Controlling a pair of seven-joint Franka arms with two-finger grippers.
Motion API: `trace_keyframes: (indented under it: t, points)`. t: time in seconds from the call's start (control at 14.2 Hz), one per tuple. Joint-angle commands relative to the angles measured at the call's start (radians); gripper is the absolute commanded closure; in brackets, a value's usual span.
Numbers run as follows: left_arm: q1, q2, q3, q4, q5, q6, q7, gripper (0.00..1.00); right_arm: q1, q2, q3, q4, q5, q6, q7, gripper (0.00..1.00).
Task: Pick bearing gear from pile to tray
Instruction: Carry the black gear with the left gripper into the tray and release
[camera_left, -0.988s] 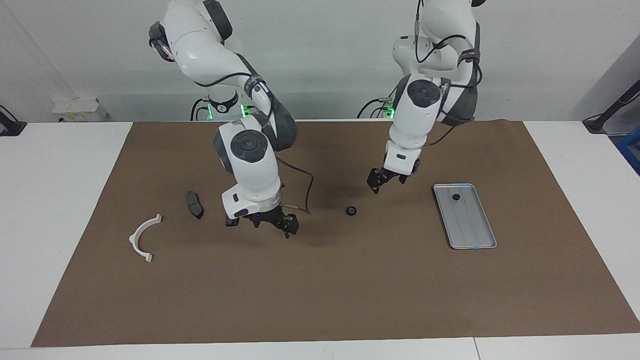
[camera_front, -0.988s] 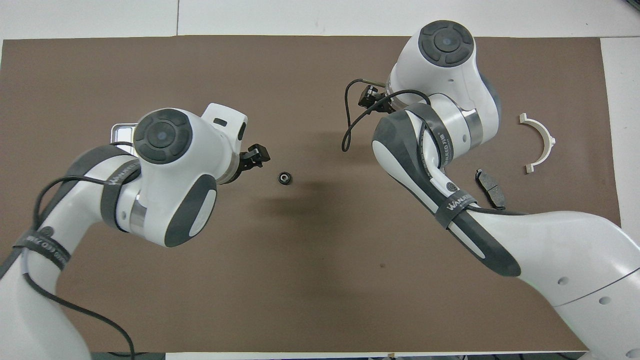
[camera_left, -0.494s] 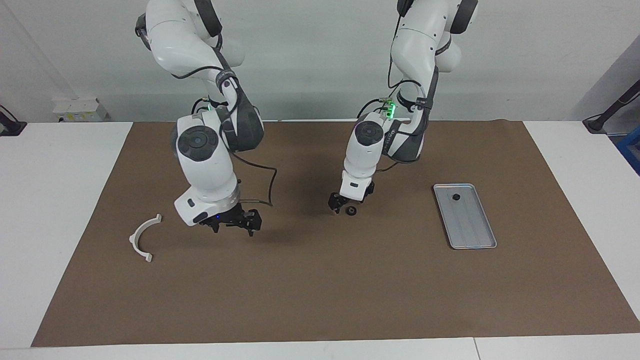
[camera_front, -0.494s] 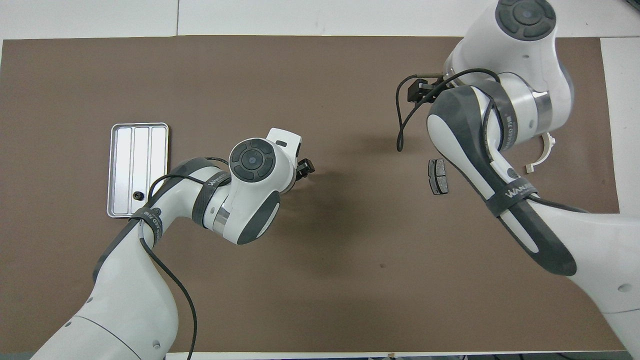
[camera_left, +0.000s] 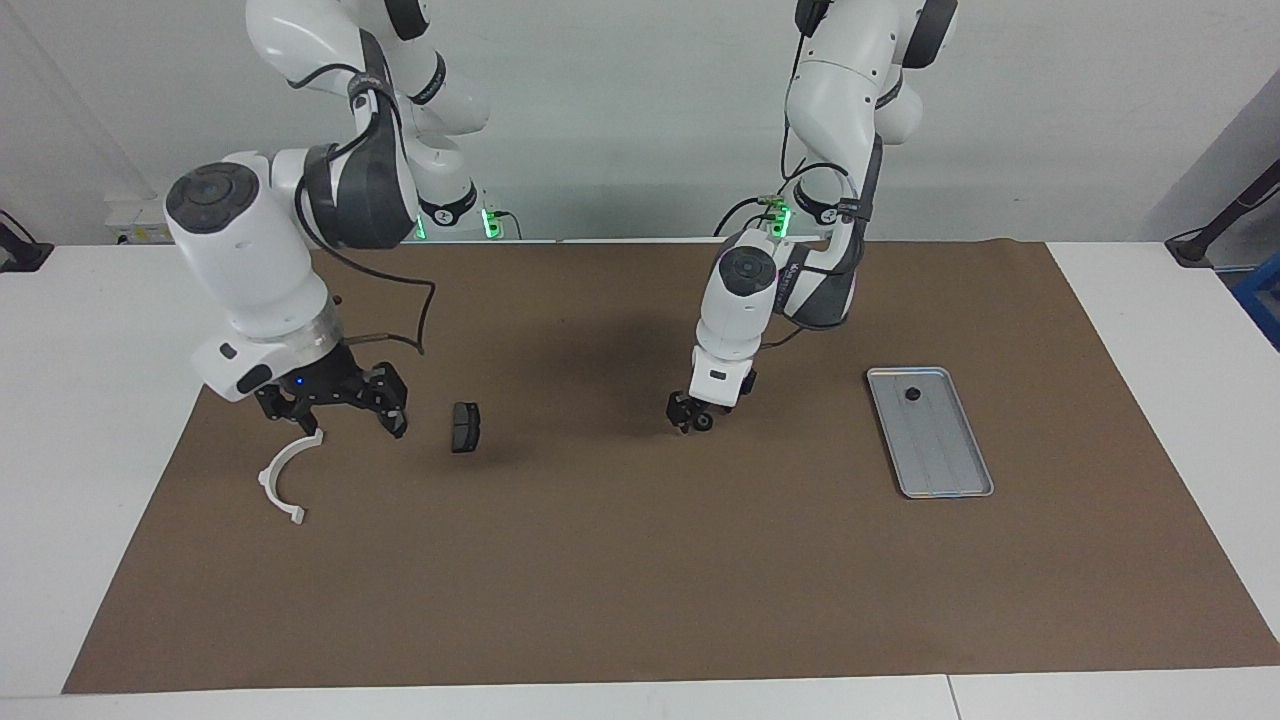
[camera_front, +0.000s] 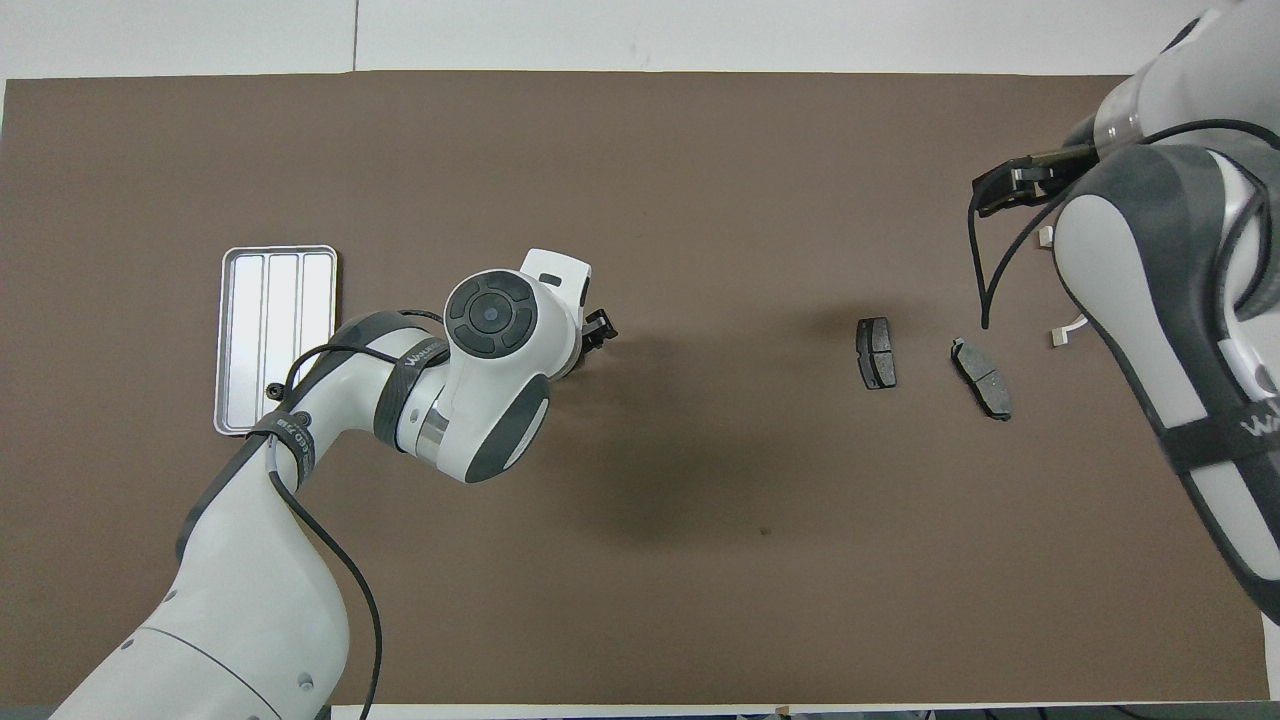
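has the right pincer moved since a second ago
Yes. The right pincer has swung toward its own end of the table, away from the flat silver-grey metal tray, and now hangs over the white curved half-ring bracket.

A brown mat (camera_left: 640, 560) covered the white table (camera_left: 110, 380); a grey wall (camera_left: 620, 110) stood at its edge.

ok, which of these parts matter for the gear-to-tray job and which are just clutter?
Job: bearing gear at the left gripper; tray; black part in the tray.
Clutter: white bracket, right gripper over it; brake pad; second brake pad.
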Motion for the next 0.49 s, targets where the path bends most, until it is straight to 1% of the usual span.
trace_keyframes:
  t: [0.0, 0.14, 0.42]
  points:
    - [-0.005, 0.001, 0.006, -0.004, 0.011, 0.015, -0.011, 0.14, 0.000, -0.177, -0.017, -0.121, 0.023, -0.084, -0.024, 0.00]
    - [-0.005, 0.002, 0.006, -0.004, 0.011, 0.015, -0.013, 0.23, 0.008, -0.239, -0.025, -0.122, 0.023, -0.167, -0.024, 0.00]
    - [-0.009, 0.002, 0.008, -0.004, 0.009, 0.010, -0.030, 0.23, 0.017, -0.329, -0.045, -0.119, 0.036, -0.269, -0.021, 0.00]
